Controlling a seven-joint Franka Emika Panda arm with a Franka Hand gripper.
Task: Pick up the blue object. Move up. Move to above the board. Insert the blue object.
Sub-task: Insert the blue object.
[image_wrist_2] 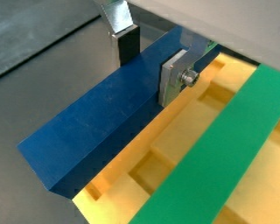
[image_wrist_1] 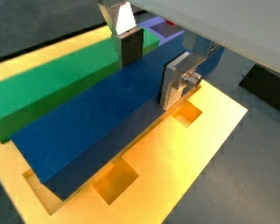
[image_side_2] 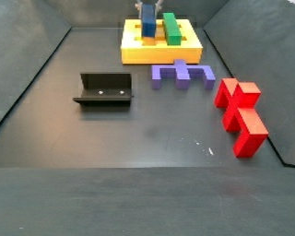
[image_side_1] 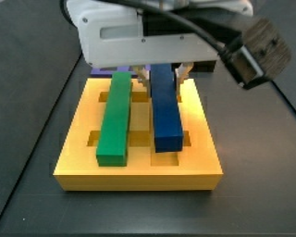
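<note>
1. Gripper (image_wrist_1: 154,54) sits over the far end of the board (image_wrist_1: 213,131); in both wrist views its two fingers stand on either side of the blue object (image_wrist_1: 101,122), clamped on its long faces. One silver finger (image_wrist_2: 175,77) presses the near face, the other finger (image_wrist_2: 122,35) the far face.
2. Blue object (image_side_1: 166,109) is held lengthwise above the board (image_side_1: 138,167), parallel to the green bar (image_side_1: 115,116) and just beside it, at 3 o'clock of the green bar in a side view.
3. The blue object is not seated in its groove but held above it. Its lower edge hangs above the yellow surface in a wrist view (image_wrist_2: 95,131).
4. Orange cut-outs (image_wrist_1: 116,182) show beside the blue object's near end.
5. In a side view, the board (image_side_2: 162,53) is at 12 o'clock on the floor; the purple three-pronged piece (image_side_2: 181,73) lies just below it, the fixture (image_side_2: 104,89) at 9 o'clock, the red pieces (image_side_2: 241,115) at 3 o'clock.
</note>
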